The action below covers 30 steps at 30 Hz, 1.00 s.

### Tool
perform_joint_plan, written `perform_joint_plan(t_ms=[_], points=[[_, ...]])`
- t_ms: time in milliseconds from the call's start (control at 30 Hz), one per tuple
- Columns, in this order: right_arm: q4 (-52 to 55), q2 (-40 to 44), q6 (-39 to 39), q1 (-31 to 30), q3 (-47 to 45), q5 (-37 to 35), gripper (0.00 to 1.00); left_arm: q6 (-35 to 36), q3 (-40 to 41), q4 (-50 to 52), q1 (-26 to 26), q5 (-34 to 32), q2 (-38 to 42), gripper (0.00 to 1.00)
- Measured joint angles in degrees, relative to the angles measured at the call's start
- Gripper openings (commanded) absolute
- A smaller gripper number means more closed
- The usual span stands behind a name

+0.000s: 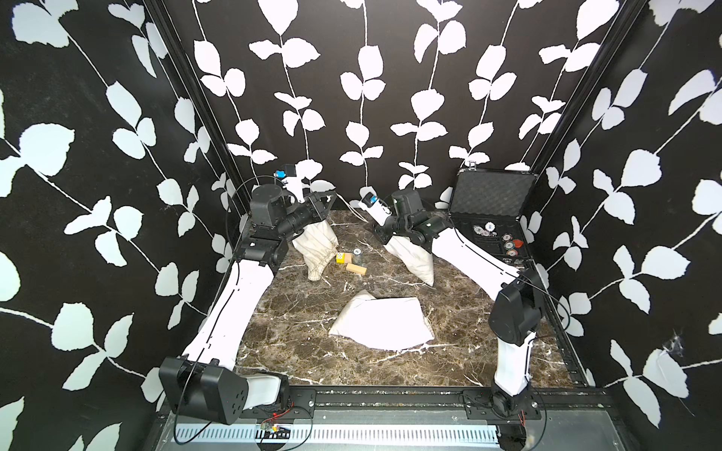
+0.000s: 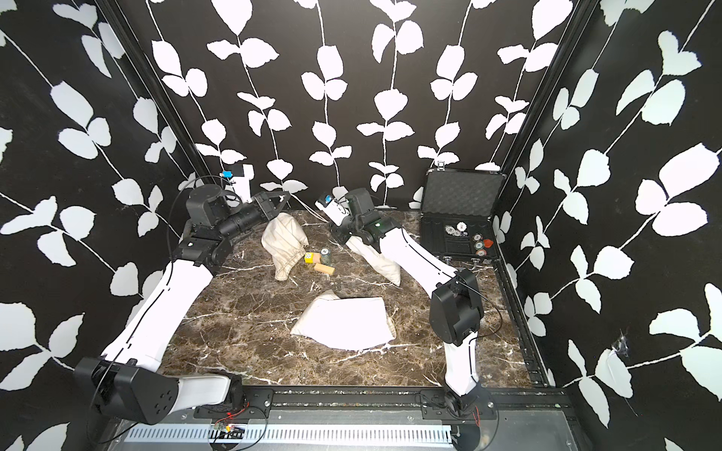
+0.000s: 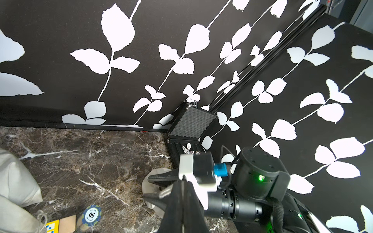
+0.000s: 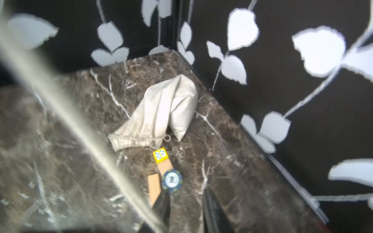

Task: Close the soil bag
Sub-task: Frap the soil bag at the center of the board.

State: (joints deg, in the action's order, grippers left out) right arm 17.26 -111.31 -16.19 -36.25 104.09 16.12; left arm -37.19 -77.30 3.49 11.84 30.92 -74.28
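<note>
The soil bag [image 1: 414, 261], a cream cloth sack, lies at the back of the marble table under my right forearm, with its neck by the right gripper [image 1: 381, 233]. In the left wrist view that gripper's jaws stand apart over the gathered cloth [image 3: 154, 201]. In the right wrist view the right gripper [image 4: 185, 199] is open with nothing between its fingers. A pale drawstring [image 1: 351, 207] runs taut from the neck to my left gripper [image 1: 330, 197], which is shut on it. The string [image 4: 80, 125] crosses the right wrist view as a blur.
A second cream bag [image 1: 314, 250] slumps under the left wrist and a third [image 1: 381, 322] lies flat mid-table. A yellow die [image 4: 160, 155], a poker chip [image 4: 172, 180] and wooden blocks [image 4: 153, 188] sit between them. An open black case [image 1: 488, 195] stands back right.
</note>
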Motion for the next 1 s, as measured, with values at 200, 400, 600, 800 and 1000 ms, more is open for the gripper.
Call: perform_joint_plan(t_ms=[200,400,600,800,1000], points=[[1.3,-0.2,-2.1,1.7,1.5,-3.0,0.03,1.9,-0.3,4.2,0.0,0.0,1.3,0.00],[-3.3,1.5,-3.5,4.7,-4.4,-1.7,0.08,2.3,-0.3,10.4,-0.2,2.0,1.5,0.00],[-8.6,4.7,-3.7,6.1,-12.1,2.6,0.11,1.6,-0.3,13.8,-1.9,5.2,1.4,0.00],[-9.8,8.8,-3.3,9.3,-13.2,3.3,0.13,1.2,-0.3,13.6,-2.0,7.7,1.3,0.00],[-9.2,10.4,-2.2,11.6,-13.7,4.0,0.15,0.1,-0.3,10.5,-1.9,9.5,1.3,0.00]])
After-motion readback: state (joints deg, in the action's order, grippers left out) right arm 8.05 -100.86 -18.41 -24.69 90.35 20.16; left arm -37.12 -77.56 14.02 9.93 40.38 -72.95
